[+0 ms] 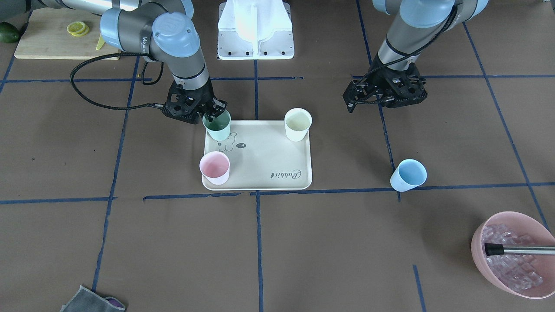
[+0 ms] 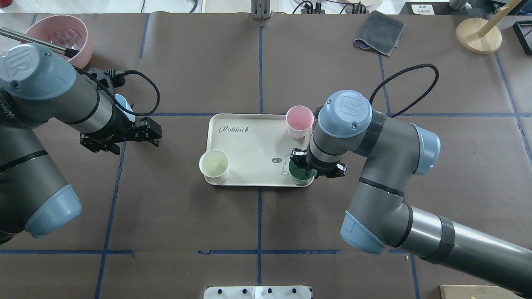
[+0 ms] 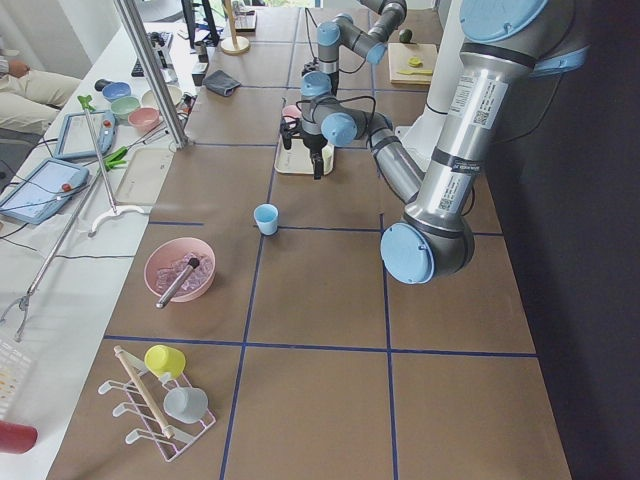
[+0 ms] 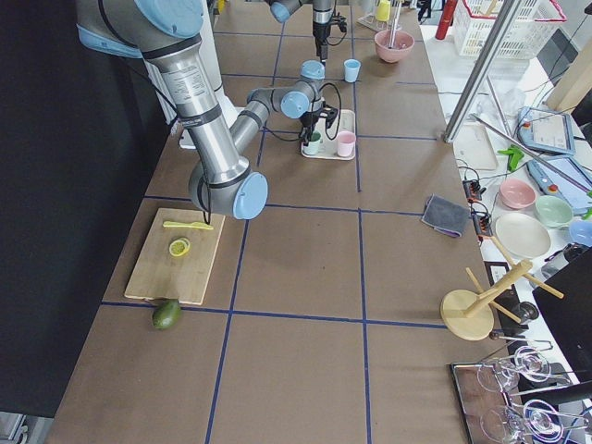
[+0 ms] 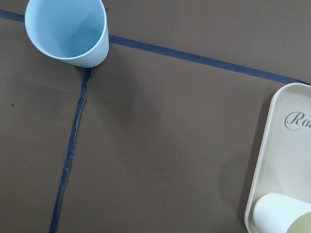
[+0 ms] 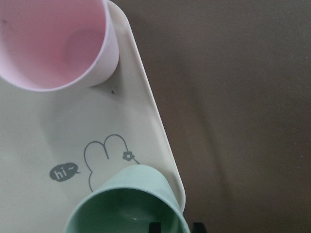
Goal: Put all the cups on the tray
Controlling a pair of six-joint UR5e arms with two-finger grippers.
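The cream tray [image 1: 264,160] holds the pink cup [image 1: 214,167], the cream-white cup [image 1: 298,124] and the mint green cup [image 1: 217,125], which stands at a corner by the rabbit drawing. My right gripper [image 1: 213,113] is opening at the green cup's rim [image 6: 126,204], one finger inside and one outside. The light blue cup [image 1: 408,175] stands on the table off the tray; it also shows in the left wrist view [image 5: 68,31]. My left gripper [image 2: 157,133] is open and empty, hovering between the blue cup and the tray.
A pink bowl of ice cubes [image 1: 516,255] with a metal handle in it sits at the table corner beyond the blue cup. A wooden cutting board [image 1: 52,39] with a lemon slice lies behind my right arm. A grey cloth [image 2: 379,32] lies at the far edge.
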